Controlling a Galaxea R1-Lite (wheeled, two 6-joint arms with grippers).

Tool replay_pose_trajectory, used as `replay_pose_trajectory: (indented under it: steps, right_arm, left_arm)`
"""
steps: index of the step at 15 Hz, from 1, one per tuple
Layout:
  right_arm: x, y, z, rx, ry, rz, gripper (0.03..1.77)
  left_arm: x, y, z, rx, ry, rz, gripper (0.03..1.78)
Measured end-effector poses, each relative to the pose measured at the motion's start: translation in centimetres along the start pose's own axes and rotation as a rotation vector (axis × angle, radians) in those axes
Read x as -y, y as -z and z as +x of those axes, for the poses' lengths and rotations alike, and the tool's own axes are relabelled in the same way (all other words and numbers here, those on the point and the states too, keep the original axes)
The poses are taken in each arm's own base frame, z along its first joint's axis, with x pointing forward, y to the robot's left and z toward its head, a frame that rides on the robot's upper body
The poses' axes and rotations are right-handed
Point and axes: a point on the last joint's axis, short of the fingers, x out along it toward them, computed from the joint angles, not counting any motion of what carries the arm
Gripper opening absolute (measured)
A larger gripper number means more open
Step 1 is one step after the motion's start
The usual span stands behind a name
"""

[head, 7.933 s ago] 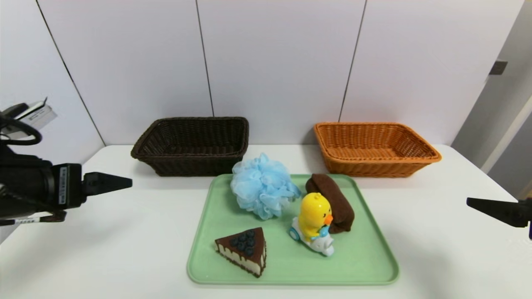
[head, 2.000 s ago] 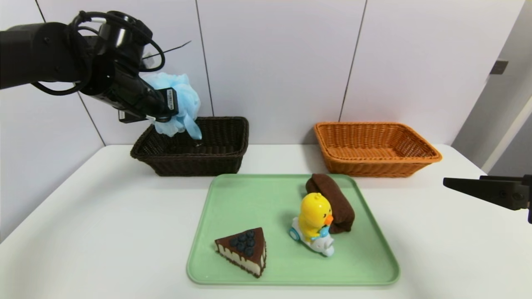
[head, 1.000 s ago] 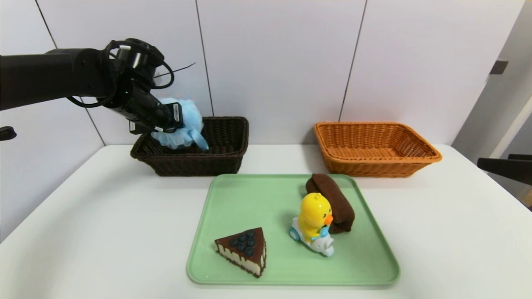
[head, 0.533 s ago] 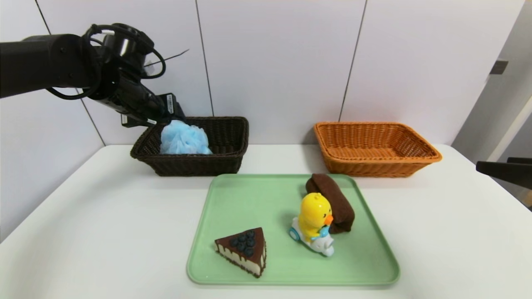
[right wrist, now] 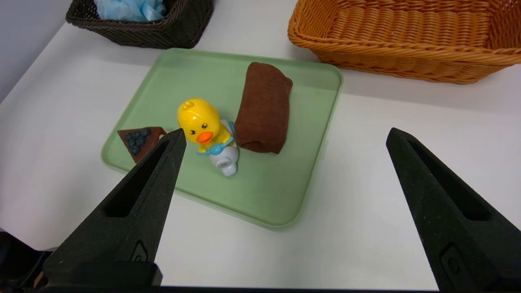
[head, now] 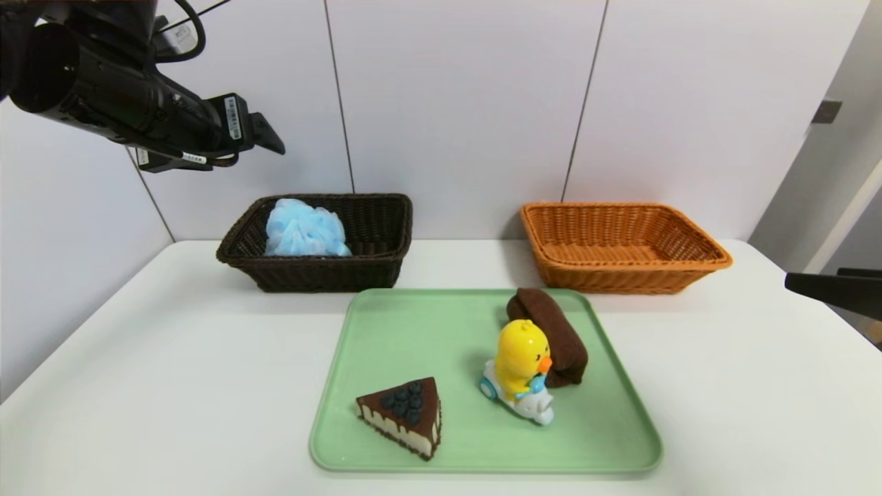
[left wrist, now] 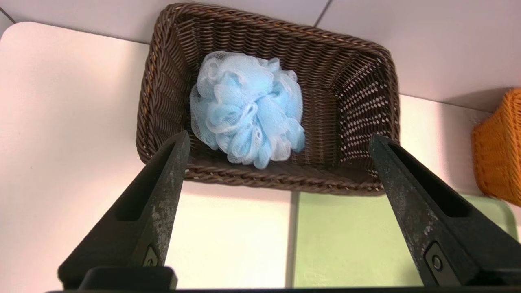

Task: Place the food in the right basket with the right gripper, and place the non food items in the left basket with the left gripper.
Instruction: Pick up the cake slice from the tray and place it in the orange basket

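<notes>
Right gripper sits at the table's right edge; only the two dark fingers poke into the head view, the rest is cut off. Its wrist view shows the fingers spread wide, holding nothing.

Green tray sits nearest on the white table. On it: chocolate cake slice with blueberries at the near left corner, half hidden behind a finger in the right wrist view; yellow duck toy on a white scooter right of centre; brown roll just behind the duck, touching or nearly so, cannot tell which.

Farther back, two baskets stand against the wall. Dark brown basket on the left holds the blue bath pouf, lying toward the basket's left side, lower part hidden by the front wall in the head view. Orange basket on the right shows only bare weave inside.

Left gripper hangs high above the dark basket, well clear of the pouf, fingers spread apart, nothing between them. The arm behind it is cut off at the frame's corner.
</notes>
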Motion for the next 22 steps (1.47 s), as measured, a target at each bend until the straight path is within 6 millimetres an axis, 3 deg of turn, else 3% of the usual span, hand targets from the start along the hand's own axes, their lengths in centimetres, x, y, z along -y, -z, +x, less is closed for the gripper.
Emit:
replay_pose_trajectory:
  steps: [4,12,22]
  right_arm:
    - [0.1,0.1,0.1,-0.007,0.006,0.009,1.7]
    - [0.3,0.5,0.5,-0.03,0.017,0.017,1.7]
    - [0.3,0.5,0.4,-0.029,0.018,0.017,1.7]
  left_arm:
    - [0.7,1.4,-2.1,-0.036,0.031,0.024,1.62]
    - [4.4,7.3,-6.3,-0.177,0.203,0.113,1.67]
    - [6.0,9.0,-6.6,-0.231,0.312,0.165,1.69]
